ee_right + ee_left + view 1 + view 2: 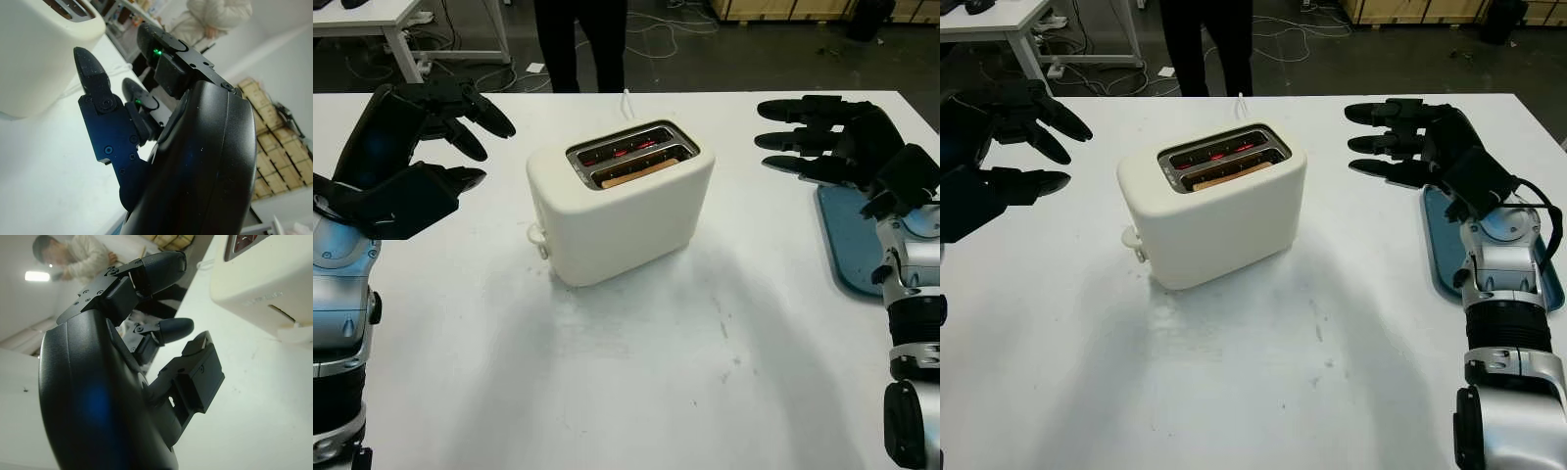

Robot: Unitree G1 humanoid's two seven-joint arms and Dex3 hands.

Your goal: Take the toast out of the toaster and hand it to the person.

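Cream toaster [622,201] mid-table [636,392], nearer the far edge, toast [641,174] sunk in its near slot. Left hand [416,157] open near the left edge, holding nothing. Right hand [1420,142] open over the right edge, above a blue tray [1442,245]. Person [579,44] beyond the far edge.

The boxy cream-white plastic toaster [622,201] glows red inside its slots, holding a golden-brown toast slice [636,173]. It stands on a plain white table [636,372] near a flat blue-grey tray [1449,253]. Both three-fingered hands are black.
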